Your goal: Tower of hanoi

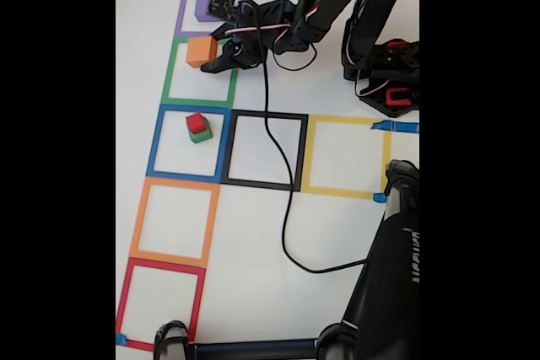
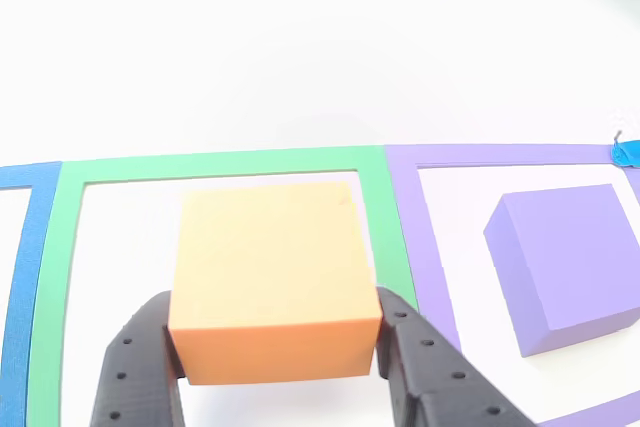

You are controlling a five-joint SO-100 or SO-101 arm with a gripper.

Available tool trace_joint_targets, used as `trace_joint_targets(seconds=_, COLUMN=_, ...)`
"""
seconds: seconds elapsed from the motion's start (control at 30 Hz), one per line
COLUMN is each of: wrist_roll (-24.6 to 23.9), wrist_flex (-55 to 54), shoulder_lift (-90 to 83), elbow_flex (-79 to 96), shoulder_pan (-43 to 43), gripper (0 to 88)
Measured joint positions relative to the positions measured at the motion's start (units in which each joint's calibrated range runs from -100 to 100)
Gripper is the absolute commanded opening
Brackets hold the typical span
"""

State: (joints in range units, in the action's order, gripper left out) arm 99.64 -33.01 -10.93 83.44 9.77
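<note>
We log the black two-finger gripper at the bottom edge of the other view, its perforated fingers pressed against the two side faces of the solid orange cube, so we read it as clamped on that block. The orange cube sits directly at 12 o'clock from the gripper, squarely between the jaws, inside the green tape square; whether it rests on the white table or hangs just above it we cannot tell, since its underside is hidden. The block is near-cubic, with no long axis to align to. In the fixed view the gripper reaches in from 3 o'clock, and the orange cube lies at the top edge of the green tape square. The larger solid purple block lies at 2 o'clock from the gripper in the purple tape square, well apart from the orange one; in the fixed view the arm partly covers it. Farther from the gripper, at 6 o'clock from the orange cube in the fixed view, the small red cube sits on the green block inside the blue tape square; most of the green block is hidden beneath. We judge the next move turns on which square the held block should go to.
</note>
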Motion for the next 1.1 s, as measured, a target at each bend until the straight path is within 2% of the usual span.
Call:
trace_joint_targets(seconds=0.5, wrist_roll=0.0, wrist_flex=-17.6, shoulder_lift=18.1, elbow_flex=-1.2, shoulder_pan=0.5, gripper=14.5)
trace_joint_targets(seconds=1.1, wrist_roll=0.0, wrist_flex=-22.6, shoulder_lift=28.0, elbow_flex=-8.6, shoulder_pan=-0.5, gripper=14.9)
